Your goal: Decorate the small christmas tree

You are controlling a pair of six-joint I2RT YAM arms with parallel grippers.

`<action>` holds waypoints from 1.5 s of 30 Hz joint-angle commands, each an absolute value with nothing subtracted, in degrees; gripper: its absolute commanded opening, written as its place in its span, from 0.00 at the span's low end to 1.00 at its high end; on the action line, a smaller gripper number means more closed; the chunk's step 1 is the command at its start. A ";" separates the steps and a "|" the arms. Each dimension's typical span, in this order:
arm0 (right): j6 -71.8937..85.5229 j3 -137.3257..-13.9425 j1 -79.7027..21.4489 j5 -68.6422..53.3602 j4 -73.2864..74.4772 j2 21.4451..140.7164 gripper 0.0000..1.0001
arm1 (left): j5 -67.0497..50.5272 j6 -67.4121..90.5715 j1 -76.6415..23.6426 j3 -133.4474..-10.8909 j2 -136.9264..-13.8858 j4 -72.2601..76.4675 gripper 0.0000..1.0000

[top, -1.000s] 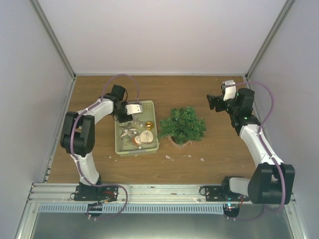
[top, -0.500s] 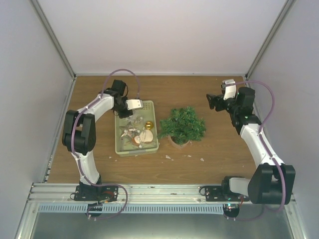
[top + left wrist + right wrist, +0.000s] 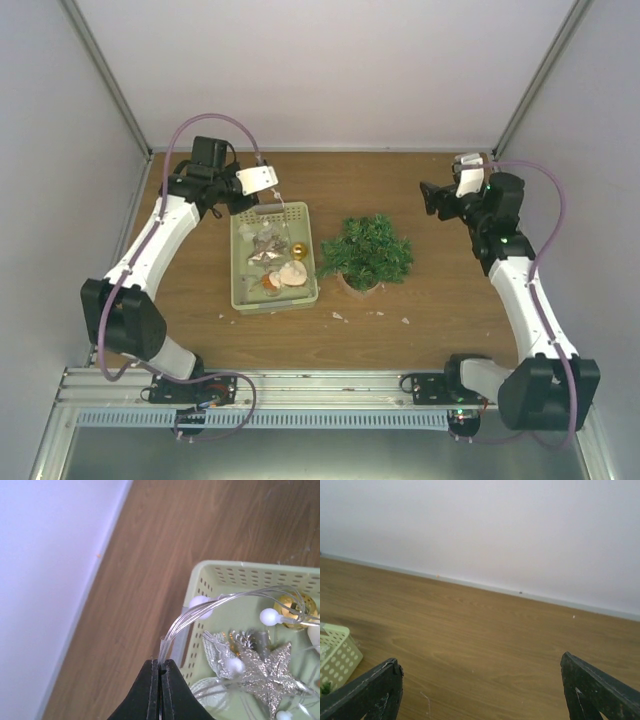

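One small christmas tree [image 3: 365, 250] stands upright at mid-table, the green tray [image 3: 237, 272] of ornaments just beside it at 9 o'clock. Since a second ago the left gripper [image 3: 161, 666] has pulled back from over the tray to its 11 o'clock corner, pinched shut on a beaded wire [image 3: 201, 605]. At 2 o'clock the right gripper [image 3: 432, 200] hangs wide, empty.

Fingers [image 3: 370, 690] spread wide, wooden table [image 3: 485, 640], green tray [image 3: 337, 652] corner left
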State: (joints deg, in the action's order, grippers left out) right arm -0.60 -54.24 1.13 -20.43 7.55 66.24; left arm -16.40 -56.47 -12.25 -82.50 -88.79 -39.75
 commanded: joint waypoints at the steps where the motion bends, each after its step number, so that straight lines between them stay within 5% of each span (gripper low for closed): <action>1: -0.42 -56.69 0.53 -20.30 8.47 63.55 0.86 | -18.44 -54.11 -12.54 -81.43 -84.88 -34.63 0.00; 13: -0.42 -61.63 0.35 -21.36 10.63 62.62 0.86 | -22.49 -43.96 -12.56 -78.53 -73.20 -21.15 0.00; 28: 6.15 -72.27 0.00 -35.30 9.21 64.68 0.86 | -20.07 -36.44 -12.52 -92.94 -77.99 -15.84 0.00; 45: 7.26 -85.21 -22.34 -40.21 12.52 75.50 0.86 | -18.77 -34.23 -13.25 -105.30 -83.43 -13.55 0.00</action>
